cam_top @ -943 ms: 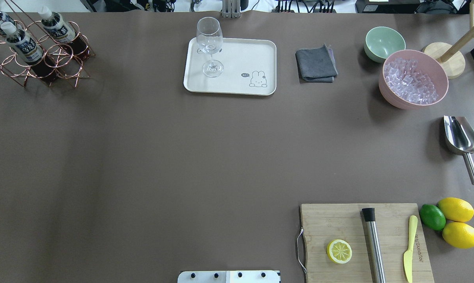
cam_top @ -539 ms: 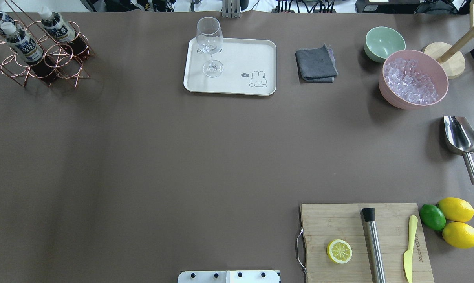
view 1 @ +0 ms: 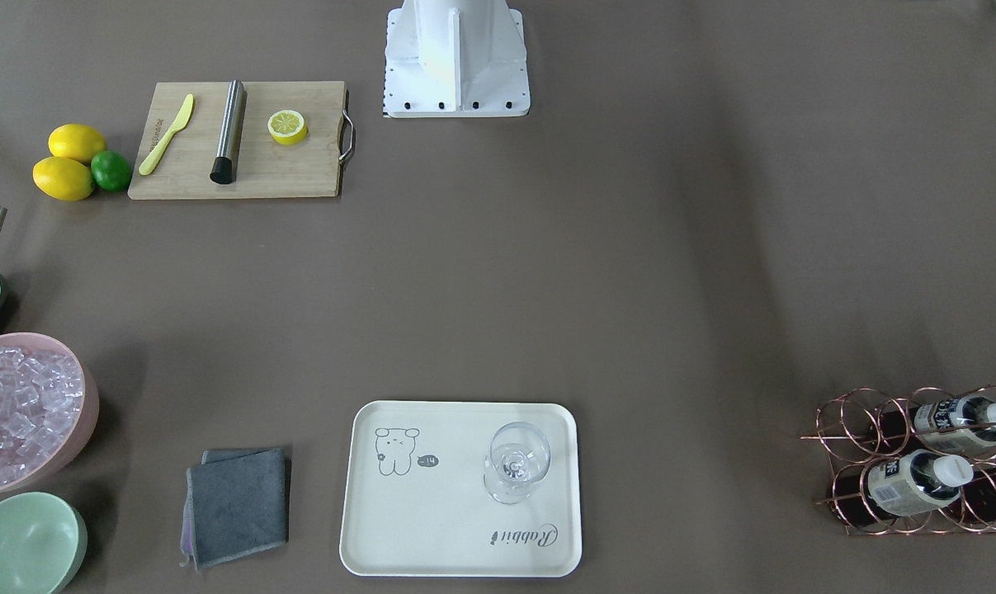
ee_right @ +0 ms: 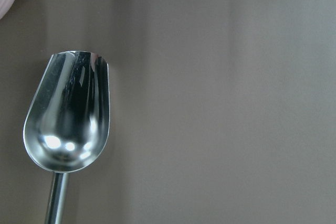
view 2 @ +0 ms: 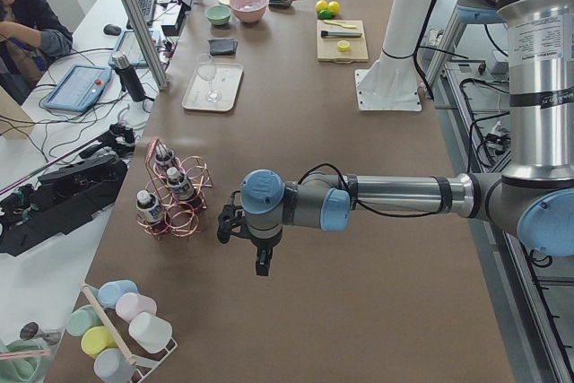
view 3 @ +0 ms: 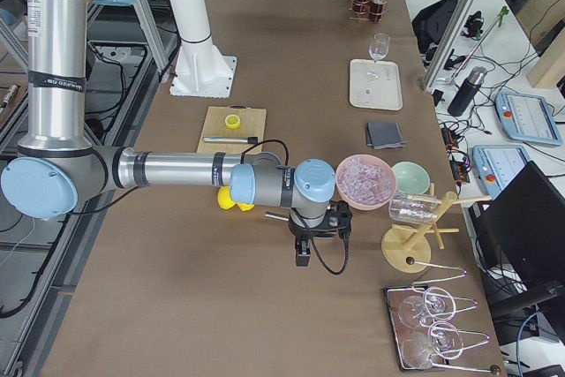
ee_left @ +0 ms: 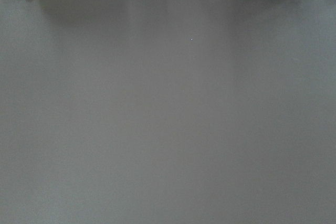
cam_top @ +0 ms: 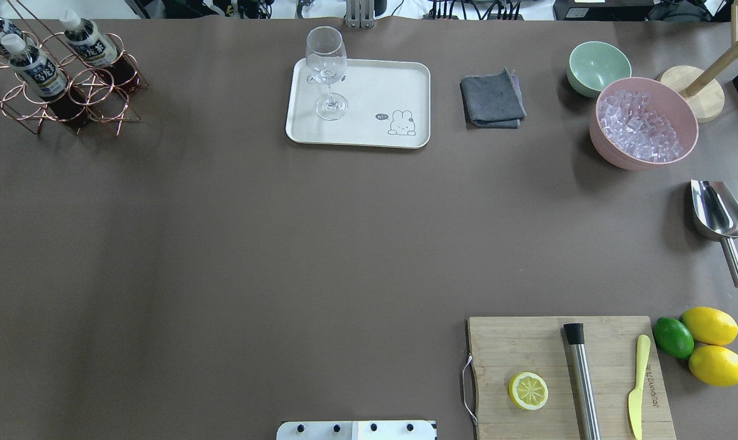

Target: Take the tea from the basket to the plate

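The copper wire basket (cam_top: 103, 98) stands at the far left corner of the table and also shows in the front view (view 1: 869, 429). Three tea bottles stand in it, one of them at the front (cam_top: 38, 73) (view 1: 910, 483). The cream plate (cam_top: 381, 85) (view 1: 431, 528) lies at the far middle with a wine glass (cam_top: 327, 67) on it. The left gripper (view 2: 260, 262) hangs over bare table near the basket (view 2: 179, 213). The right gripper (view 3: 302, 258) hangs near the metal scoop. Both show only in the side views, so I cannot tell whether they are open or shut.
A grey cloth (cam_top: 492, 98), green bowl (cam_top: 598, 67) and pink bowl of ice (cam_top: 644, 122) sit at the far right. A metal scoop (cam_top: 717, 214) (ee_right: 68, 119) lies at the right edge. The cutting board (cam_top: 527, 342) holds a lemon half, muddler and knife.
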Motion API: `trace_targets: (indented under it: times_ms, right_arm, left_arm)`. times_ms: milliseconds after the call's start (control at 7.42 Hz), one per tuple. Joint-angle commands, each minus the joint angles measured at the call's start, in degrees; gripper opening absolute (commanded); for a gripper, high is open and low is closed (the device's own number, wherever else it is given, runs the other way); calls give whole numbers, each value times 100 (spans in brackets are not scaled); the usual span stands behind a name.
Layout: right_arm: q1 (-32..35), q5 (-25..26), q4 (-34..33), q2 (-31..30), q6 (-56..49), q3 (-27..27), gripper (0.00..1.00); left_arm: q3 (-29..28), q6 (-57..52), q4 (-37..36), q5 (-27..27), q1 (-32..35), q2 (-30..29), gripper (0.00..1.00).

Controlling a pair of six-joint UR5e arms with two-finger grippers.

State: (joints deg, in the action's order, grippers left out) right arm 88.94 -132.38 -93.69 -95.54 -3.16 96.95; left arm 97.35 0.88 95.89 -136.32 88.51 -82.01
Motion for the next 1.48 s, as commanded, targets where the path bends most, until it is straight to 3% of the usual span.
trace_targets:
  times_ms: [0, 1348]
  right_arm:
    - [0, 2, 0, 0, 0, -1, 100]
    - [0, 11, 17, 0, 0, -18, 100]
  left_arm:
    - [12, 0, 0, 0, 52, 97, 98]
    - [91, 0, 26, -70, 61, 27, 98]
